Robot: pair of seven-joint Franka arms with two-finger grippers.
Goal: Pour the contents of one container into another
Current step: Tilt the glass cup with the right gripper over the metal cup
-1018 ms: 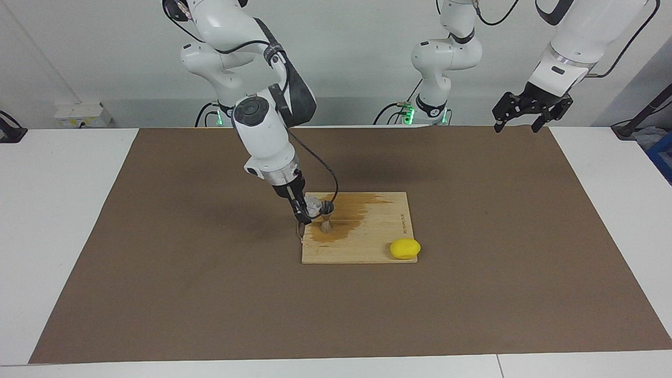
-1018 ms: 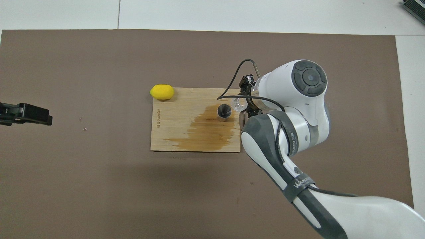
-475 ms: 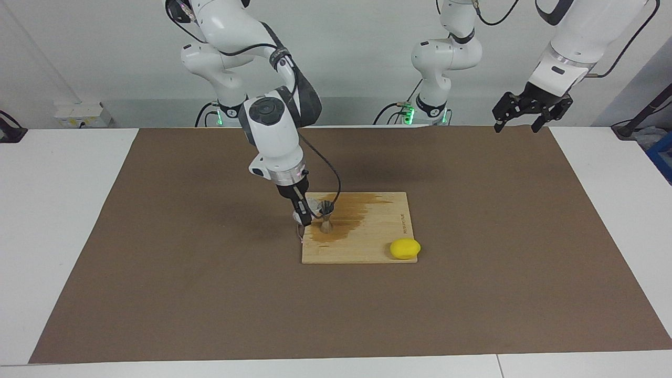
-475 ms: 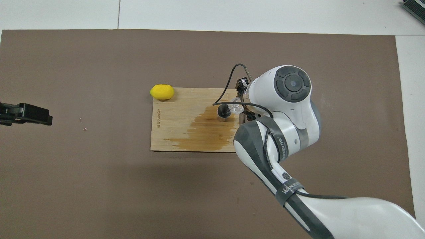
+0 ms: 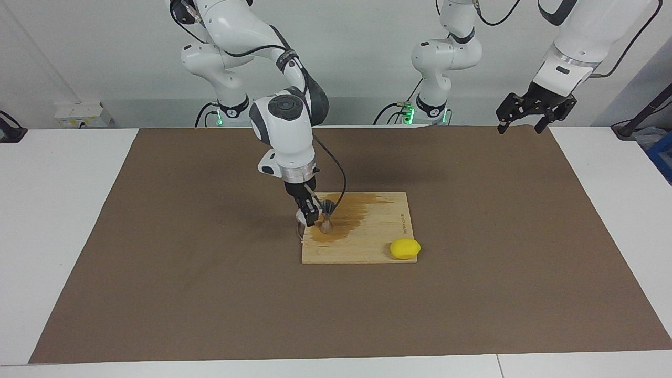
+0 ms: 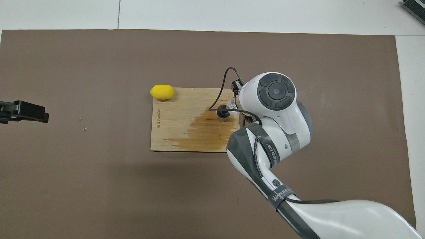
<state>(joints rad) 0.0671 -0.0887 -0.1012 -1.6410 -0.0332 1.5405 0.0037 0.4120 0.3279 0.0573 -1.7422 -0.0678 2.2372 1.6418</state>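
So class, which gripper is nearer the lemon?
Right. The right gripper holds the glass at the jigger on the lemon's board; the left gripper waits over the mat's edge.

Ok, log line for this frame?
right gripper: shut on glass cup, tipped over jigger | left gripper: open, waiting | board: stained

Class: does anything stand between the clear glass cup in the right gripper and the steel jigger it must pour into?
Nothing visible does. The right gripper holds the small clear glass cup right beside the hourglass-shaped steel jigger on the wooden board.
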